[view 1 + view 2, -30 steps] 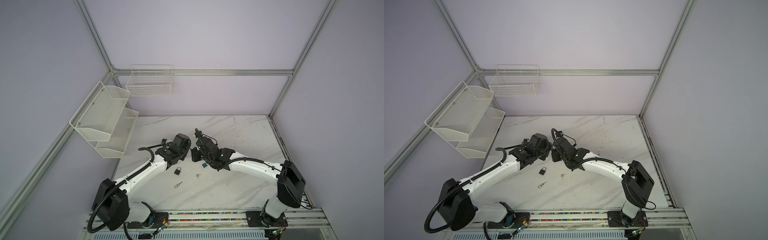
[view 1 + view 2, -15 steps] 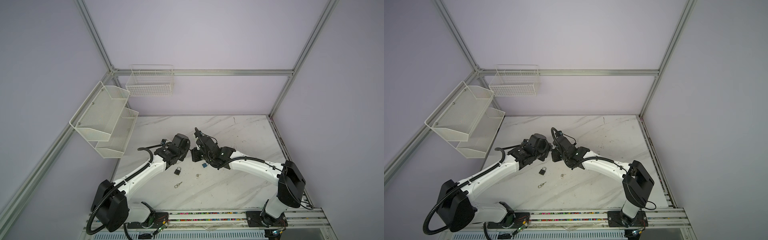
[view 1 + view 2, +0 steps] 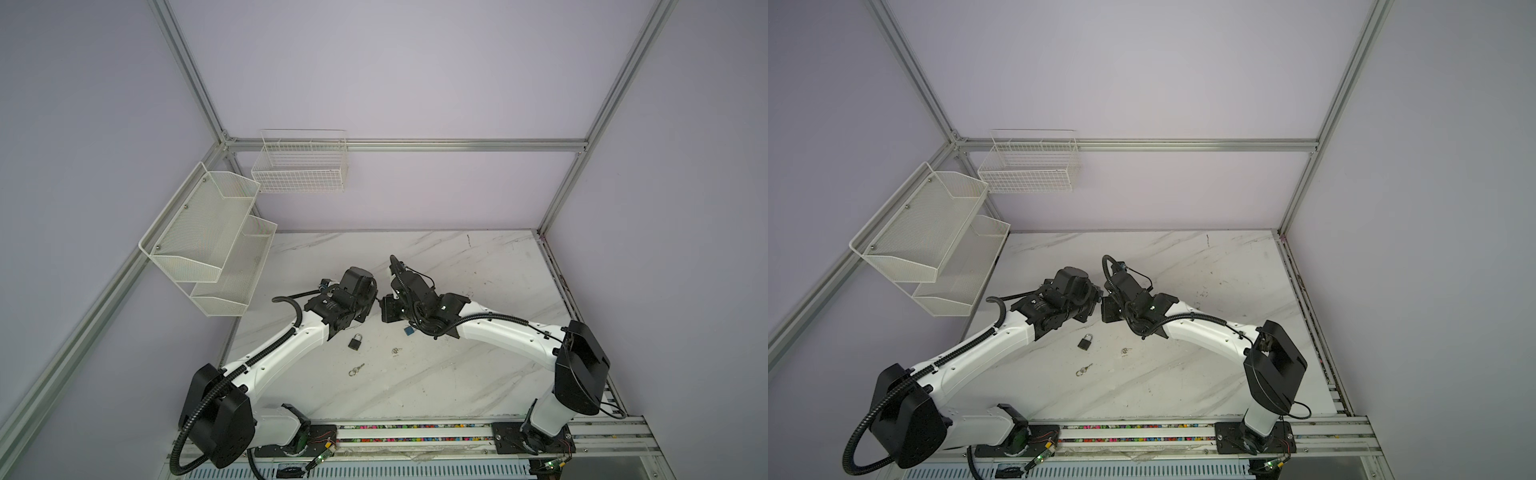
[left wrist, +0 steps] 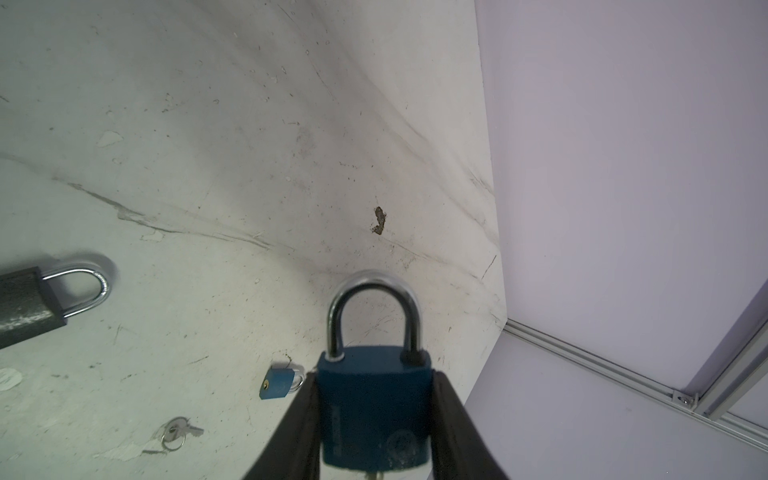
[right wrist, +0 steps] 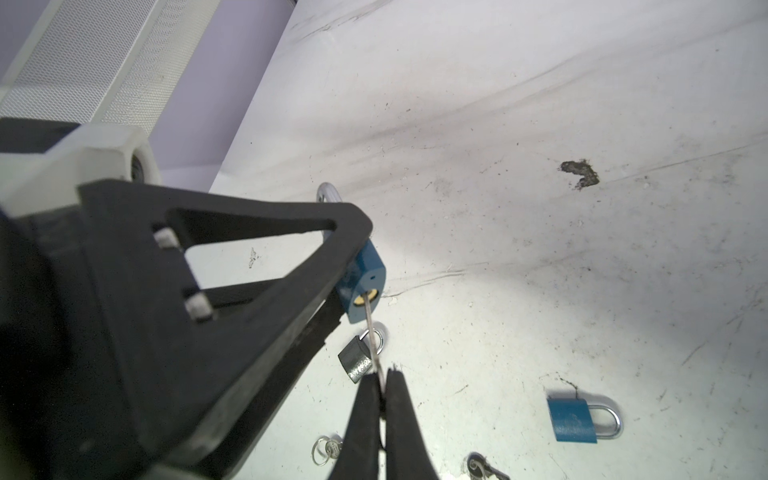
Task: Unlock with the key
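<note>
Above the table's [image 3: 478, 270] middle the left gripper [image 4: 374, 399] clamps the blue padlock [image 4: 374, 415], the right gripper [image 5: 381, 382] pinches the key [image 5: 371, 328] seated in its keyhole [image 5: 365, 297]; twisting off-axis could bend or slip it

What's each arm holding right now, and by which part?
Left jaws: blue padlock, clamped across the sides of its body, shackle free. Right jaws: key, pinched at its outer end, tip at the padlock's keyhole.
</note>
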